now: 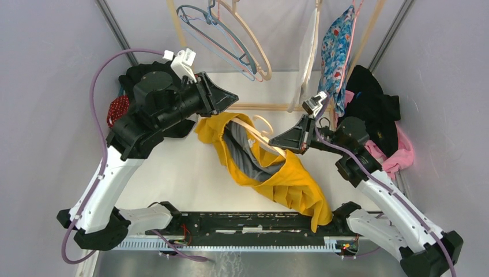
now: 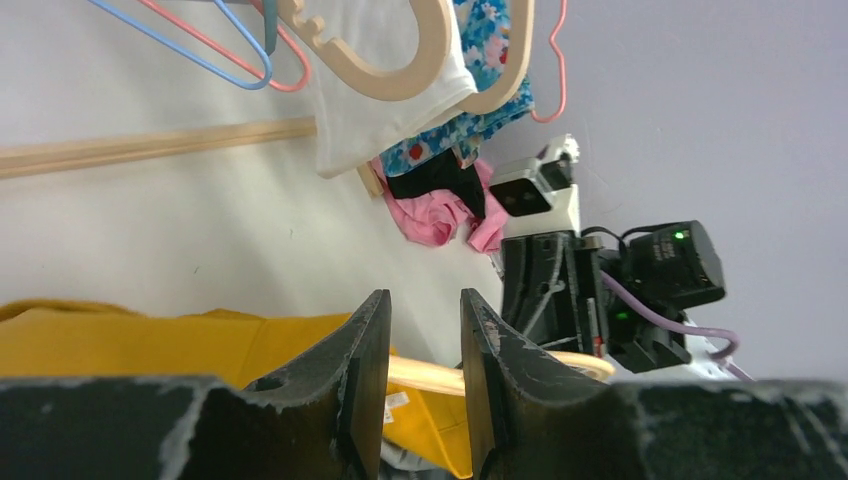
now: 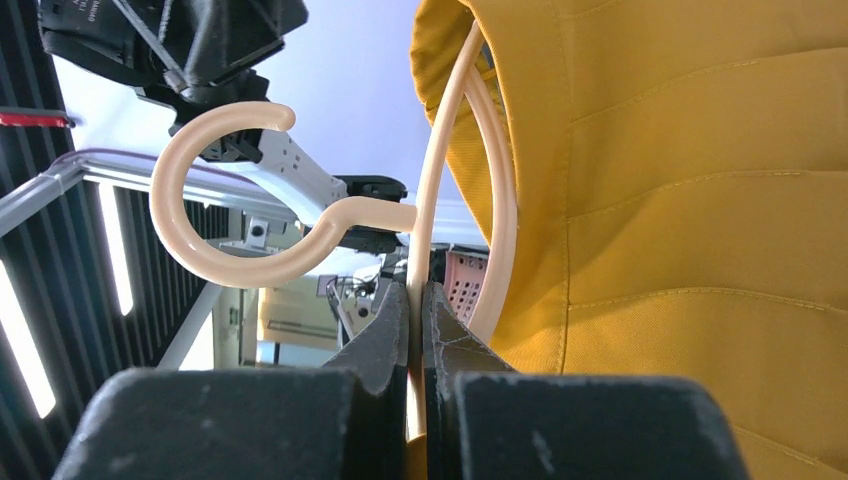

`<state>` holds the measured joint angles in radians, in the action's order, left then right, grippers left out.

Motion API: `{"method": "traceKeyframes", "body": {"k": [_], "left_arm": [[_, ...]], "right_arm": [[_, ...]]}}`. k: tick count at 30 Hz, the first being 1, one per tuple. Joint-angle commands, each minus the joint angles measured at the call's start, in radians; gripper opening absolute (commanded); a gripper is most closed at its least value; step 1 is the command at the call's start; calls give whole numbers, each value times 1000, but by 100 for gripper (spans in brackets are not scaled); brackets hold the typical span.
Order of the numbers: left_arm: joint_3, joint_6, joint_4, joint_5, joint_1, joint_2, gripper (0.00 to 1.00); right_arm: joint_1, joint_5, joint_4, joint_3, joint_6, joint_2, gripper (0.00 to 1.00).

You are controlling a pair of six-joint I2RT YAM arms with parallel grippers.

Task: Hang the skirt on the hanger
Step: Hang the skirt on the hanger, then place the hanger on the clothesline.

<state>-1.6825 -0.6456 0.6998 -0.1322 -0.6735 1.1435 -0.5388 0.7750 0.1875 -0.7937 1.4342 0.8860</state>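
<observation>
The mustard-yellow pleated fabric skirt (image 1: pixel 294 179) hangs in the air above the white table (image 1: pixel 173 173) between the 2 arms, the beige plastic hanger (image 3: pixel 380 213) poked into its waistband. The right gripper (image 3: pixel 415 300) pinches the hanger's thin frame; the left gripper (image 2: pixel 425 300) has its fingers apart, empty. If lifted higher now, the unheld waistband could slide off.

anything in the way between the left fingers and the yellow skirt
Yes, the beige hanger's frame. The left gripper, fingers apart, hangs beside the yellow skirt at its waist end. The beige hanger sits partly inside the skirt, pinched by the right gripper.
</observation>
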Motion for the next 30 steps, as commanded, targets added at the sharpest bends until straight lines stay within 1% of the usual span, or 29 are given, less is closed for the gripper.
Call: {"method": "traceKeyframes", "body": {"k": [1, 5, 9, 13, 21, 27, 30], "left_arm": [[-40, 41, -63, 1, 7, 62, 39], [-84, 29, -92, -13, 7, 139, 39], [-176, 33, -74, -19, 7, 234, 39], [-197, 32, -81, -22, 8, 279, 39], [-163, 30, -82, 14, 8, 255, 39], [-119, 34, -61, 43, 7, 213, 39], [-72, 28, -65, 49, 8, 172, 39]], "right_arm": [[69, 7, -24, -51, 14, -91, 1], [135, 18, -125, -70, 6, -152, 1], [195, 11, -219, -102, -3, -199, 1], [224, -28, -352, -166, -43, -222, 1], [241, -167, -620, -368, -167, -217, 1], [240, -275, -734, -448, -203, -217, 1], [240, -324, -754, -456, -202, -222, 1]]}}
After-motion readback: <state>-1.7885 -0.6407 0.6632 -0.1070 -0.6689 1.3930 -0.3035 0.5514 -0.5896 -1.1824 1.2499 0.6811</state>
